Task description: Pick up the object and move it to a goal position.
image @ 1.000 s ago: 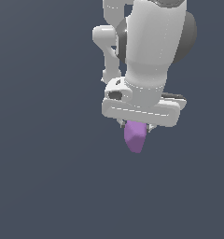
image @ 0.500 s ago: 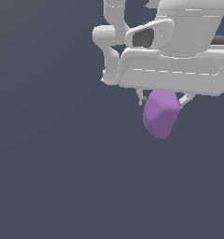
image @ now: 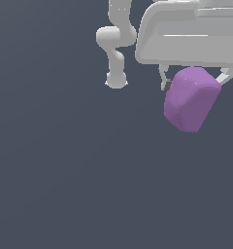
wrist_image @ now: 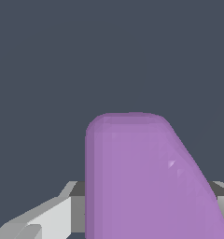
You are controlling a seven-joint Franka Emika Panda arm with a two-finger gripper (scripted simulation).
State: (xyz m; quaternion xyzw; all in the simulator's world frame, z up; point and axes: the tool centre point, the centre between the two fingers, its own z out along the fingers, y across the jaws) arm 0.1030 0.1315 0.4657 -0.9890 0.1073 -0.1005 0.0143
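Observation:
The purple object [image: 191,99] is a rounded, faceted matte lump that hangs below the white gripper [image: 193,80] at the upper part of the exterior view's right. The gripper is shut on it, one finger on each side, and holds it high above the dark grey floor. The fingertips [image: 165,83] are mostly hidden behind the lump. In the wrist view the purple object [wrist_image: 142,182] fills the lower middle between the grey fingers [wrist_image: 44,221]. No goal marker shows.
The arm's white links and its base [image: 115,80] stand behind, in the exterior view's upper middle. The plain dark grey floor [image: 65,185] fills the rest of both views.
The gripper with the purple object has moved toward the exterior camera and to the exterior view's right, so both look much larger. The grip on the object has held.

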